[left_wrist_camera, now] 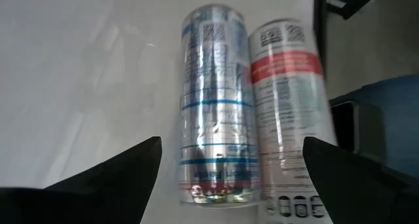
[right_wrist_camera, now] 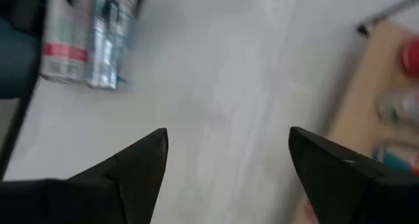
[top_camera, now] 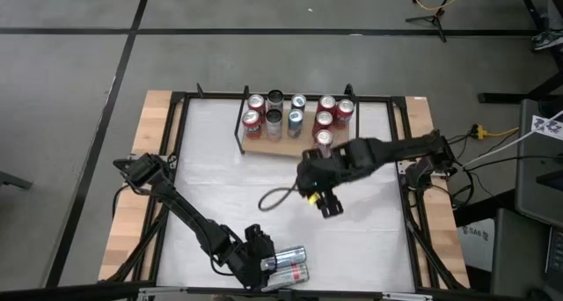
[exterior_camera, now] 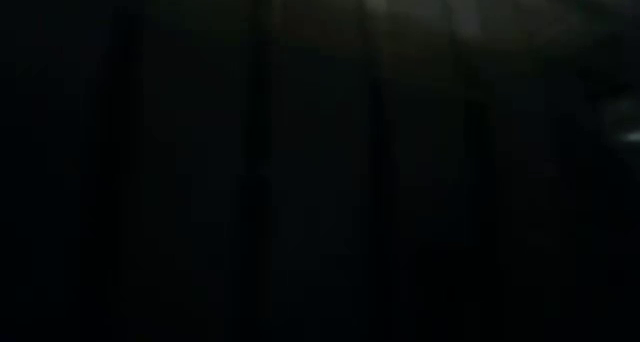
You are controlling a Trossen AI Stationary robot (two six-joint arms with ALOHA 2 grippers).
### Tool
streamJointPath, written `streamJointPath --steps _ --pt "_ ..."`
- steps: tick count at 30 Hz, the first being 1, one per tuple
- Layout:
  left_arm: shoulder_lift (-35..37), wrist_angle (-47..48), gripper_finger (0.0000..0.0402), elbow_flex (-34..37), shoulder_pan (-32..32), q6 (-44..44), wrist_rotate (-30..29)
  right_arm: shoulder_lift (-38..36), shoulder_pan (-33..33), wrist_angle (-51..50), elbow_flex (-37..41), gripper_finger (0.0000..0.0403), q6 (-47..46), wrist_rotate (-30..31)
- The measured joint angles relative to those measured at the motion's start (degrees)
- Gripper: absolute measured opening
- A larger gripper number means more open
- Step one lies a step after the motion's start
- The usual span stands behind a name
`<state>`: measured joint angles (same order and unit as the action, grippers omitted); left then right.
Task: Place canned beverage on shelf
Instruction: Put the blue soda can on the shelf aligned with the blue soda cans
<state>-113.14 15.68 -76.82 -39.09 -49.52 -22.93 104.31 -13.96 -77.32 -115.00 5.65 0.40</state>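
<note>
Two cans lie side by side on the white table near its front edge: a silver can with blue stripes (left_wrist_camera: 216, 106) (top_camera: 287, 254) and a white can with a red label (left_wrist_camera: 288, 99) (top_camera: 293, 272). My left gripper (left_wrist_camera: 232, 142) (top_camera: 266, 264) is open just short of their near ends, touching neither. The shelf (top_camera: 281, 150), a small wooden board at the far middle, carries several upright cans (top_camera: 297, 113). My right gripper (top_camera: 327, 204) (right_wrist_camera: 229, 132) hangs open above the bare table in front of the shelf, holding nothing. The low view is dark.
A black cable loop (top_camera: 274, 196) hangs from the right arm over the table's middle. Black frame rails (top_camera: 179, 151) and wooden side strips (top_camera: 145, 160) border the white top. The lying cans are close to the table's near edge.
</note>
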Motion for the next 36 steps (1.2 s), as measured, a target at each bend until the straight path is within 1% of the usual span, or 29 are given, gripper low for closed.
streamJointPath --steps 6,13,17,33,36 --pt "-0.4 0.19 0.0364 0.0 0.07 0.11 -0.19 0.0 -3.94 5.4 0.0 0.0308 0.15 0.01" --pt "-0.4 2.53 0.0363 0.0 0.0 0.11 -0.16 0.0 -6.06 8.81 0.0 0.0308 0.16 0.01" --pt "-0.4 3.28 0.0363 0.0 0.0 0.15 -0.16 0.0 -6.02 8.89 0.0 0.0308 0.17 0.02" --pt "-0.4 4.14 0.0363 0.0 1.19 5.11 -0.11 0.0 -5.89 10.3 0.02 0.0308 0.17 0.02" --pt "-0.4 4.2 0.0363 0.0 1.25 4.89 1.02 0.0 -5.89 10.3 0.02 0.0308 0.17 0.02"
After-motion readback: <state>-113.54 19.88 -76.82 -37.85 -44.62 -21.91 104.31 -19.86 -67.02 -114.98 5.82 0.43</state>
